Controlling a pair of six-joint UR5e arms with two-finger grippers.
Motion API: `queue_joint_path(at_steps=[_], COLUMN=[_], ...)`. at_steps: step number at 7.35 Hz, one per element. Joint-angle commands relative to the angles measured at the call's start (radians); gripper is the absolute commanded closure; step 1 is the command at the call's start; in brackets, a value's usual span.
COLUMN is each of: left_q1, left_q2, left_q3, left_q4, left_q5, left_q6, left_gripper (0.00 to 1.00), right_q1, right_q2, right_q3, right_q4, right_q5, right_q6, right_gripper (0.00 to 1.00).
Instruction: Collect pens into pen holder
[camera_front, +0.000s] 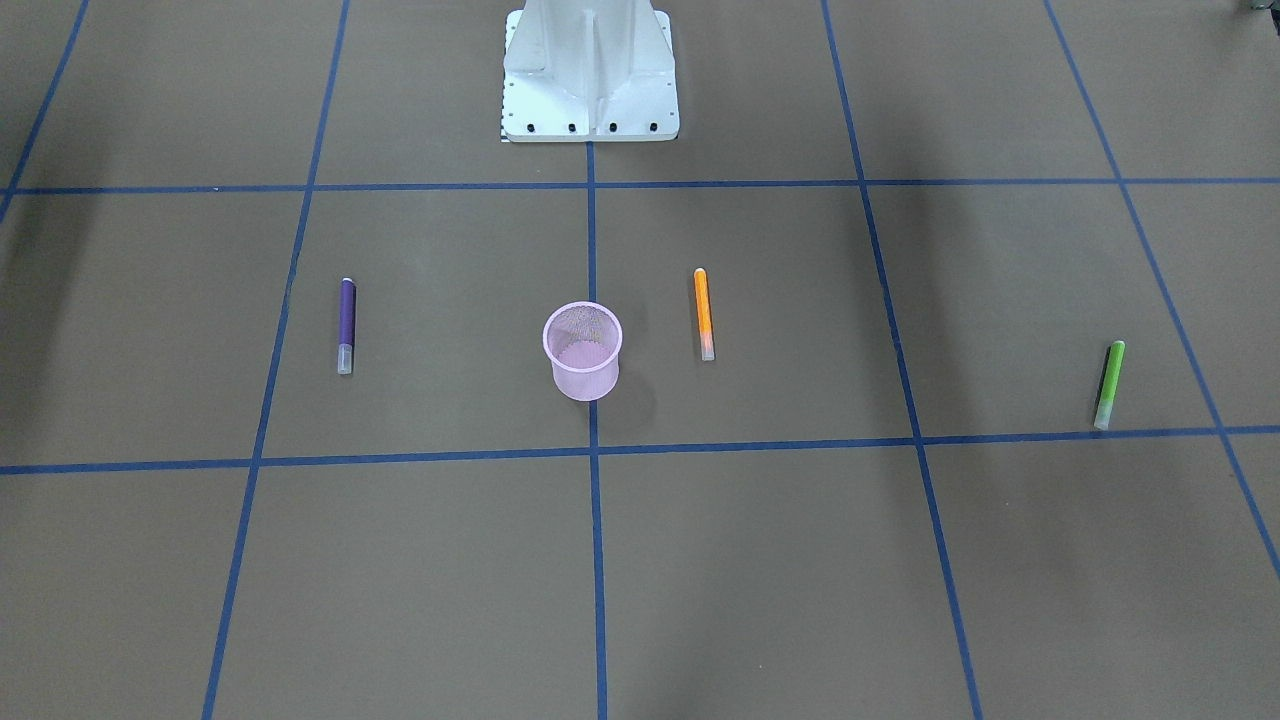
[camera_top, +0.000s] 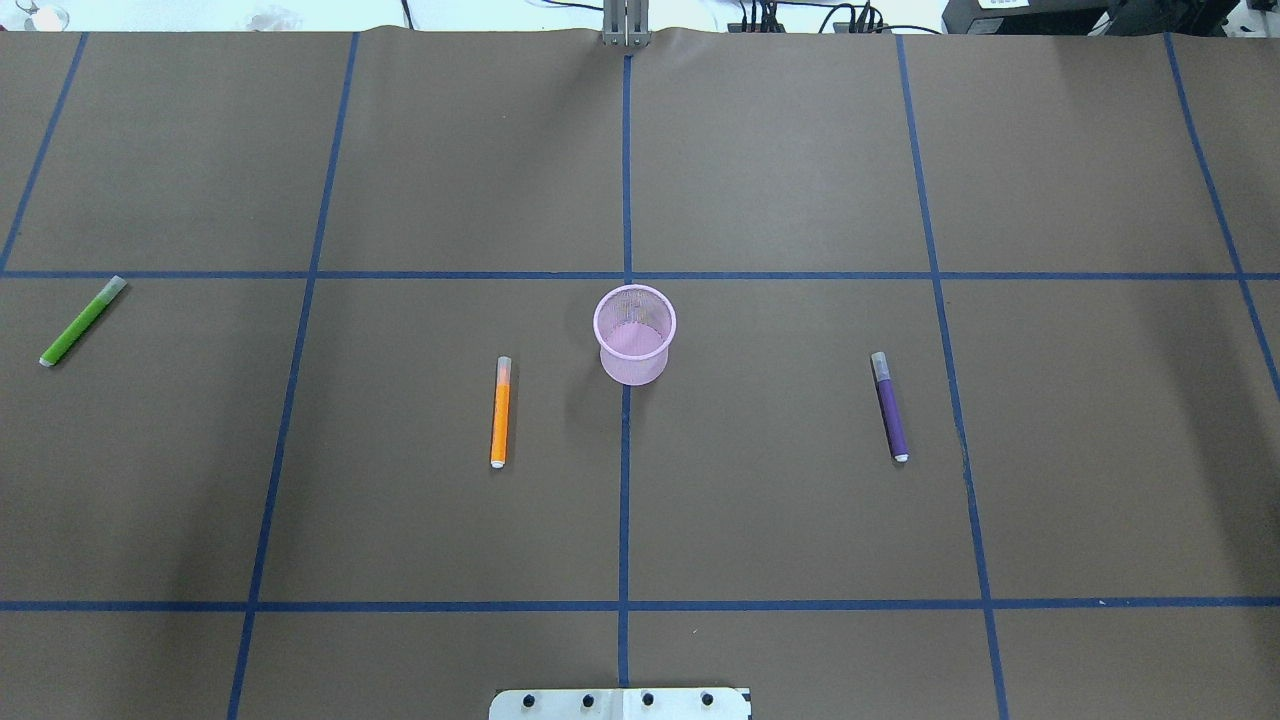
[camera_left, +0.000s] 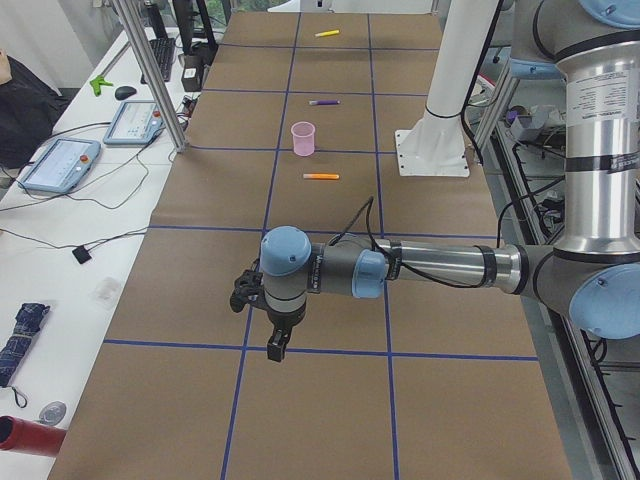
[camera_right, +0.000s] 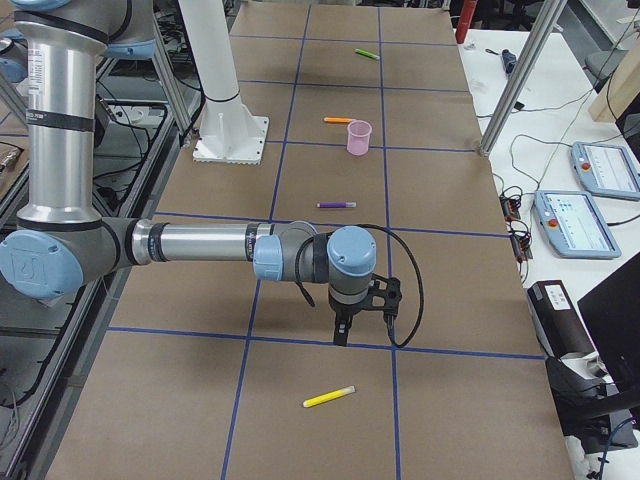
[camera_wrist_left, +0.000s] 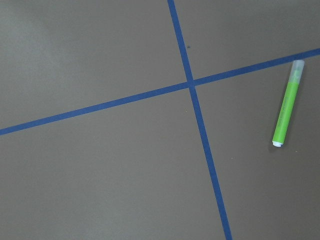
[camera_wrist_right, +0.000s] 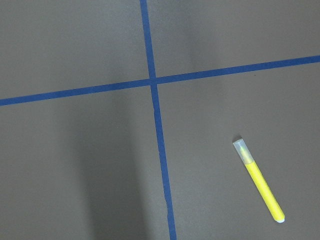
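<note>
Four slim capped pens lie flat, none in the small pink wire-mesh cup. Purple pen and orange pen flank it. Green pen is nearest my left gripper, yellow pen nearest my right gripper. Both grippers are open.

The pink wire-mesh pen holder stands upright, mouth up, its mesh floor showing through the rim. The orange pen lies flat near its left and the purple pen farther off to its right, both with whitish caps pointing away from the robot. The green pen lies slanted far to the left, and the yellow pen lies flat far to the right, well apart from the rest.
</note>
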Motion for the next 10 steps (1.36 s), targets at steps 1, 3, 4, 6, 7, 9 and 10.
queue_joint_path(at_steps=[1,3,4,6,7,9,10], left_q1=[0.0,0.001,0.003,0.007,0.015,0.062,0.094], left_q2=[0.0,0.0,-0.005,-0.014,-0.023,-0.061,-0.113], left_q3=[0.0,0.0,0.0,-0.006,-0.026,-0.078,-0.075], left_q4=[-0.002,-0.002,-0.002,-0.016,-0.021,-0.022,-0.025], left_q5=[0.005,-0.001,-0.002,-0.005,-0.007,-0.024,-0.021], left_q6=[0.002,0.0,-0.005,-0.003,-0.005,-0.006,0.008], left_gripper=[0.0,0.0,0.0,0.0,0.0,0.0,0.0], right_q1=[0.001,0.001,0.001,0.001,0.0,0.0,0.0], right_q2=[-0.001,-0.001,-0.002,0.002,0.005,0.007,0.02], right_q3=[0.0,0.0,0.005,0.006,0.008,0.017,0.043], right_q4=[0.002,0.002,0.002,0.002,0.003,0.005,0.006], right_q5=[0.003,0.003,-0.002,-0.003,-0.003,0.0,0.007], right_q6=[0.0,0.001,0.007,0.009,0.009,0.004,0.0], right_gripper=[0.0,0.0,0.0,0.0,0.0,0.0,0.0])
